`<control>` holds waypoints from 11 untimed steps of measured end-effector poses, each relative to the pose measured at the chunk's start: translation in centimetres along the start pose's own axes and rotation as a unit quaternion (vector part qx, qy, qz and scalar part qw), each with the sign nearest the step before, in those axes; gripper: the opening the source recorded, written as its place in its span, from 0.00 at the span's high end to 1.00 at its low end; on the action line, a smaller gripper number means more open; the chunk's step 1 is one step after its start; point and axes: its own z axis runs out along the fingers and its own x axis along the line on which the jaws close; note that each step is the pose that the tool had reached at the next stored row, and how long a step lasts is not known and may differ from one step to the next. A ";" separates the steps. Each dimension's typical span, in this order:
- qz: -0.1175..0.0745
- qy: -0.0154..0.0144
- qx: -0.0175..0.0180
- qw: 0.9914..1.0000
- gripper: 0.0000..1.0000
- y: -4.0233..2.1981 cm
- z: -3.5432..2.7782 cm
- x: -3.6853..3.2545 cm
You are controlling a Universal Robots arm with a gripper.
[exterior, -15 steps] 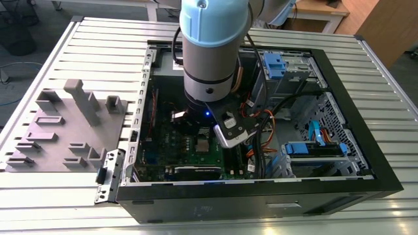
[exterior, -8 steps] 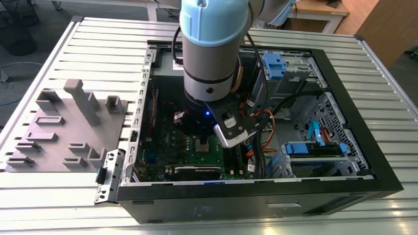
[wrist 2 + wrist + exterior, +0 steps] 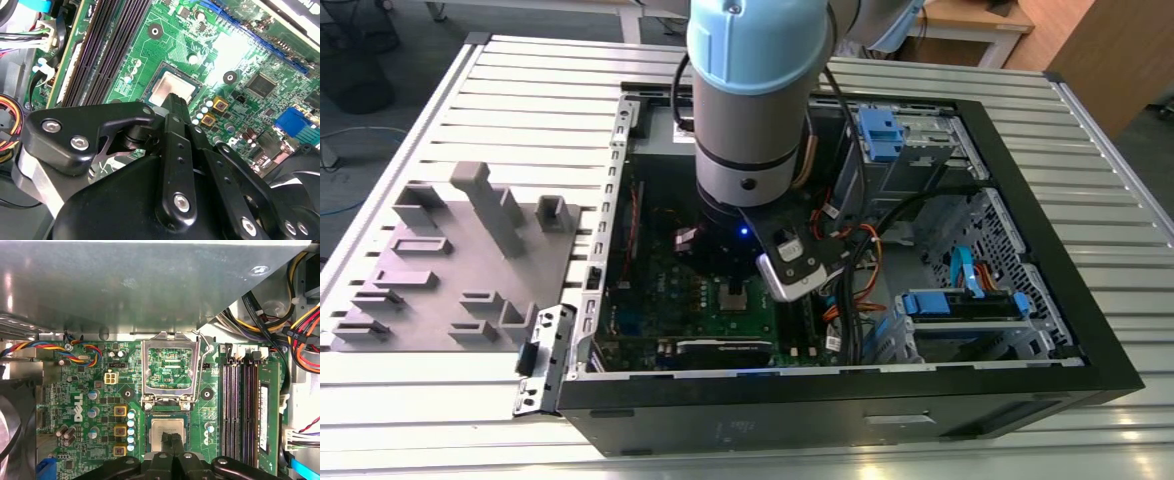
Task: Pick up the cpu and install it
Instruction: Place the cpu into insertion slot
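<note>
A ribbed silver metal counter (image 3: 494,90) carries an open black computer case (image 3: 854,410). Inside it lies a green circuit board (image 3: 85,390). The black end effector (image 3: 172,436), fingers pressed together and gripping nothing, has its tips over the small silver square cpu (image 3: 167,426). The cpu lies flat in its socket beside the opened silver metal frame (image 3: 146,367).

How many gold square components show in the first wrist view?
3 gold squares in a row beside the cpu: one nearest the open socket frame, one midway, one farthest. The pincer may hide others.
</note>
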 end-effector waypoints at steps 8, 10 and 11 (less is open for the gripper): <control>0.001 0.000 0.000 1.000 0.89 -0.02 0.97 0.03; 0.001 0.000 0.000 1.000 0.89 -0.01 1.19 0.03; 0.001 0.000 0.000 1.000 0.89 -0.01 1.33 0.03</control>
